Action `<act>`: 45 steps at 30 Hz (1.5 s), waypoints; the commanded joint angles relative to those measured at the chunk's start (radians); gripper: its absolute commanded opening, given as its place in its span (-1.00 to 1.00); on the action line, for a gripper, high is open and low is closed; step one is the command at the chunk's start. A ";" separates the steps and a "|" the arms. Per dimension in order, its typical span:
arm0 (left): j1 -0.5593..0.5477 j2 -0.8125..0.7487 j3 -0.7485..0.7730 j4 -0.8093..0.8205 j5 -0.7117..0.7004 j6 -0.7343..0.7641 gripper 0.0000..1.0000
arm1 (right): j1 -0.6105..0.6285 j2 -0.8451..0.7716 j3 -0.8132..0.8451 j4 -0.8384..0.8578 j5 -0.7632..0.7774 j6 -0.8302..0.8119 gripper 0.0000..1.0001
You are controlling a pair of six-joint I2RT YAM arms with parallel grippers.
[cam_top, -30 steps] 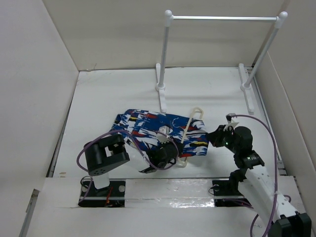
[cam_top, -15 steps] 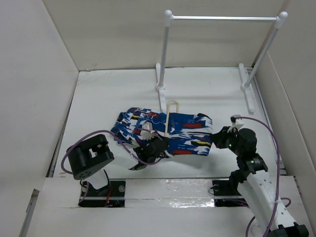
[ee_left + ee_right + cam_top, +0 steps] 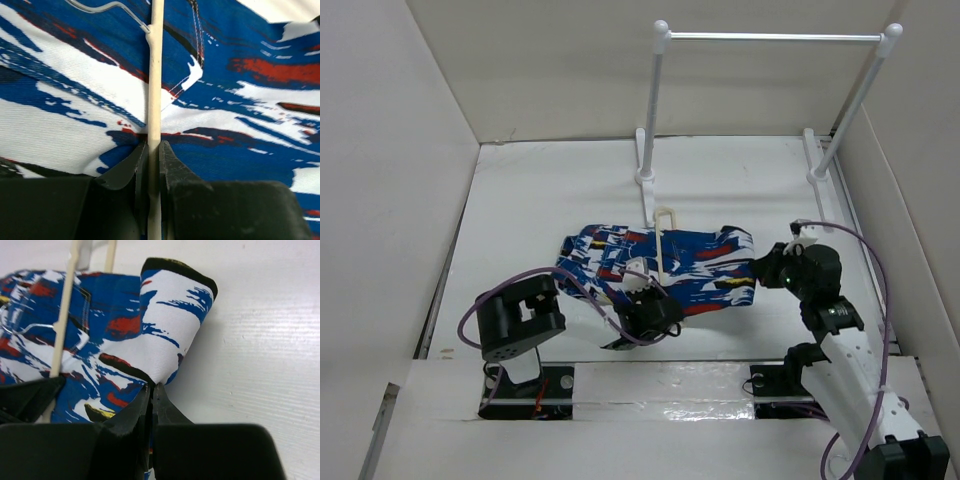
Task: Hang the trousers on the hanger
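Table [image 3: 540, 190] is boxed in by white walls, with the garment rail [image 3: 770, 37] standing at the back and bare surface showing on the left. Trousers [image 3: 705, 262] lie bunched mid-table, just in front of the rail's left post. Hanger [image 3: 661, 240] lies across them. Left gripper [image 3: 154, 147] is clamped tight on its cream bar, while right gripper [image 3: 151, 387] pinches the trousers' rolled right edge.

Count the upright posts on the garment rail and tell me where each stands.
2. The left post stands at the far centre of the top view; the right post stands at the far right. None seems hidden.
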 commanded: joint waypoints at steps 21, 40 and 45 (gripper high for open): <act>-0.023 -0.204 -0.009 -0.343 -0.081 0.120 -1.00 | -0.078 0.034 0.021 0.185 0.015 -0.039 -1.00; -0.201 -0.469 0.073 -0.336 -0.324 0.218 -1.00 | 0.227 0.011 0.170 0.247 -0.128 0.163 0.43; -0.232 -0.494 0.031 -0.293 -0.361 0.230 -1.00 | 0.524 0.122 0.018 0.605 0.074 0.412 0.18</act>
